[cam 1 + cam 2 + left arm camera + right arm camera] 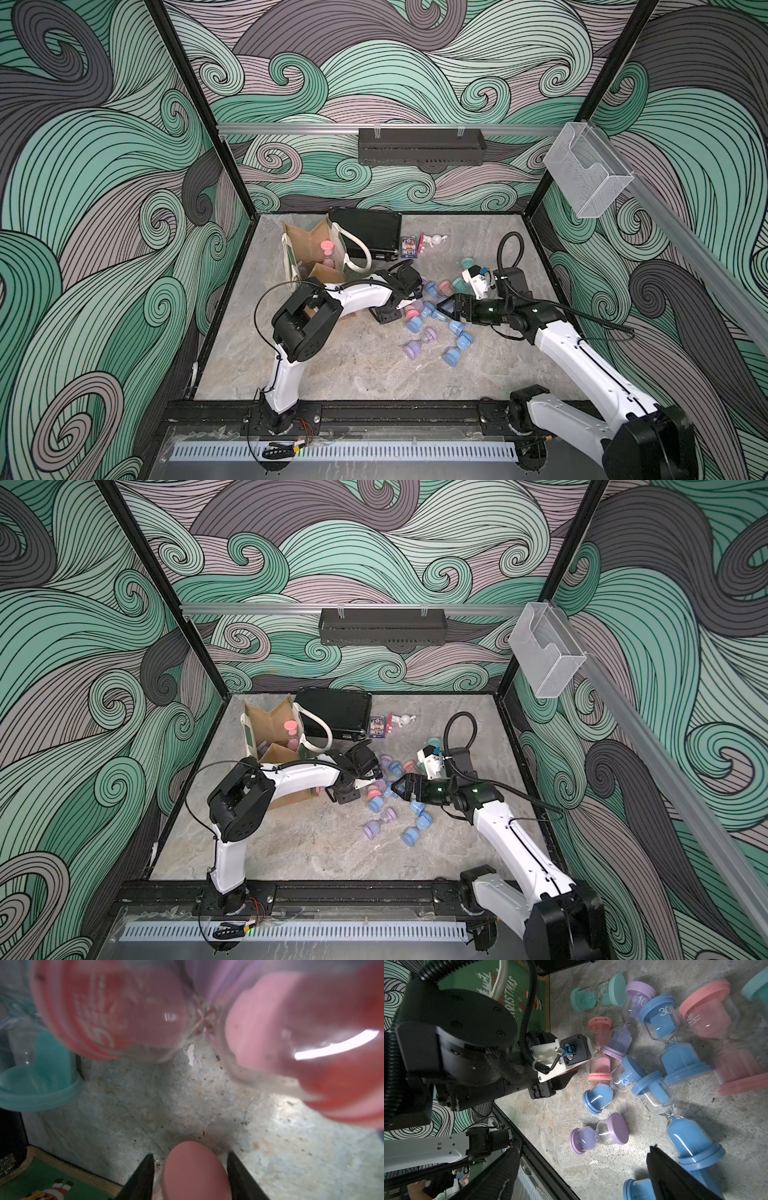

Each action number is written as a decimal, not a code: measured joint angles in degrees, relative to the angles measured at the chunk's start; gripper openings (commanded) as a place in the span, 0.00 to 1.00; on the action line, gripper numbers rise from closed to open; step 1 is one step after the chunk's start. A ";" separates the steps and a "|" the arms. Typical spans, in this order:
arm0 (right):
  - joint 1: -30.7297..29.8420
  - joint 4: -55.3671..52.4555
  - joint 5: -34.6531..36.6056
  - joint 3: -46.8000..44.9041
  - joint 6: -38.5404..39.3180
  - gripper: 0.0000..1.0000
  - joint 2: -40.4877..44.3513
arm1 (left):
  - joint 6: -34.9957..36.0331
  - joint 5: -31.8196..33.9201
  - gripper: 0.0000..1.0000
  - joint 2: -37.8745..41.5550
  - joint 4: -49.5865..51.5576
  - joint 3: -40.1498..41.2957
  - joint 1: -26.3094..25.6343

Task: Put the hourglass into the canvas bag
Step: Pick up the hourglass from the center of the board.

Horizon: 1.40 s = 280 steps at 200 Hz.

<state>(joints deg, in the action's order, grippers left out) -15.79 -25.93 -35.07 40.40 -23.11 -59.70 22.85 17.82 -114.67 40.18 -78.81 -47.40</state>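
Top views, canvas bag (300, 241): stood upright at rear left, mouth propped open so a drop goes straight in. One pink hourglass (327, 248) already stood inside.
Left gripper (190, 1154): sat low at the pile's left edge, near the bag, likely for a short carry. Jaws were partly spread, straddling a pink cap (195, 1172). Clamped or only bracketing, couldn't tell.
Hidden: top views buried its fingertips under the wrist. Left wrist view was blurred, and whatever lay behind the cap was cut off.
Hourglass pile (415, 323): pink, purple, blue and teal timers lay tumbled mid-table (332, 374), touching, some overlapping. Probably why the approach was from the edge.
Right gripper (449, 308): jaws were spread wide and empty, hovering over the pile's right side, presumably holding off.
Cut off: right wrist view clipped the nearest blue hourglass (636, 1189).
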 measured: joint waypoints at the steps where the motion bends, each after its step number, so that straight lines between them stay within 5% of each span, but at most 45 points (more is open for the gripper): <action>1: 0.00 0.00 0.00 0.00 0.00 1.00 0.00 | 0.00 0.00 0.50 0.00 -0.02 0.00 0.00; 94: 0.48 0.00 -0.20 0.00 -0.04 1.00 -0.04 | 0.09 0.17 0.29 -0.20 -1.22 -0.04 0.00; 165: 0.66 0.00 -0.72 0.00 -0.11 1.00 0.13 | -0.81 -0.83 0.24 0.68 0.04 -0.70 0.00; 280: 0.66 -1.79 -0.66 5.75 -1.86 1.00 2.93 | -7.32 -4.33 0.19 13.57 1.25 -6.34 0.00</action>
<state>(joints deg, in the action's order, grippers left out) -15.14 -27.73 -35.73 46.15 -24.97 -56.77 15.53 13.50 -101.10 41.43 -85.14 -47.40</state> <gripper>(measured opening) 0.995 0.436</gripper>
